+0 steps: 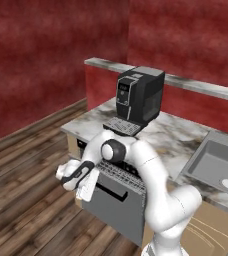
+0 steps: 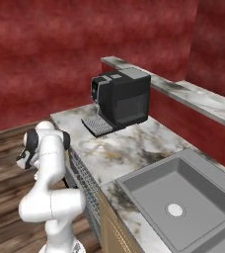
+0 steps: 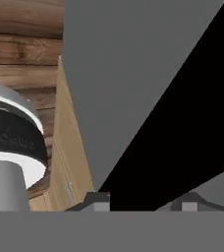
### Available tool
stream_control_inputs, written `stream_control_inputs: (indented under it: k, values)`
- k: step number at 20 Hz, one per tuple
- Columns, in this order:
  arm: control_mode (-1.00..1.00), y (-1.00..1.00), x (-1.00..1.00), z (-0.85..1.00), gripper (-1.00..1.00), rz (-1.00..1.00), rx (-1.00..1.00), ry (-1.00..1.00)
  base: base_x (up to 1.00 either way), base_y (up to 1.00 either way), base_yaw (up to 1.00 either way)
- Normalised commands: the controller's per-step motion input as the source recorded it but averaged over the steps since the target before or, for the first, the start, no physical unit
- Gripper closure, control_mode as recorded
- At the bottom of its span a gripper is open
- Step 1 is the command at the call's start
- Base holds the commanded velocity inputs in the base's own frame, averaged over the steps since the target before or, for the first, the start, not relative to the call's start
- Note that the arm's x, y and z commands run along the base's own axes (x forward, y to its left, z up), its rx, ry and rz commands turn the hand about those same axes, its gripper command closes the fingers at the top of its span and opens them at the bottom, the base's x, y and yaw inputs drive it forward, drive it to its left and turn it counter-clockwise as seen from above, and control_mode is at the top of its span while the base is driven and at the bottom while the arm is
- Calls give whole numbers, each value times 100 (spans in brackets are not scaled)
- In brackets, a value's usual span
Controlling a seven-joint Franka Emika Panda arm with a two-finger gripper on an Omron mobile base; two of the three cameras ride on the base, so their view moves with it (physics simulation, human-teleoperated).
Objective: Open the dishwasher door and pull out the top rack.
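Observation:
The grey dishwasher door point(image 1: 117, 210) leans outward from the top under the marble counter, its black bar handle point(image 1: 111, 192) facing the floor side. In the gap behind its top edge shows the pale wire grid of the top rack point(image 1: 120, 173), also seen at the counter's front as the top rack point(image 2: 86, 184). My gripper point(image 1: 85, 190) hangs at the door's upper left corner, pointing sideways at the door's front. In the hand view the gripper point(image 3: 143, 201) is open, its fingertips point(image 3: 97, 200) wide apart, with the grey door panel point(image 3: 133, 69) and a black area ahead.
A black coffee machine point(image 1: 138, 97) stands on the marble counter point(image 1: 171, 135), and a grey sink point(image 1: 218, 167) lies to its right. Tan cabinet fronts point(image 3: 70, 152) flank the door. Wooden floor point(image 1: 31, 200) spreads out to the left.

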Motion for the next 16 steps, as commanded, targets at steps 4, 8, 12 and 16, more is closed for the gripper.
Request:
stream_control_inputs:
  k: [4, 8, 12, 16]
  values:
    - [-100, 70, -100, -100, 100, 25, 63, 17, 0, 0, 0]
    - [-100, 73, -86, -100, 100, 24, 63, 22, 0, 0, 0]
    - [-100, 56, -47, -100, 100, 17, 57, 26, 0, 0, 0]
    - [-100, 41, -28, -89, 100, 12, 41, 21, 0, 0, 0]
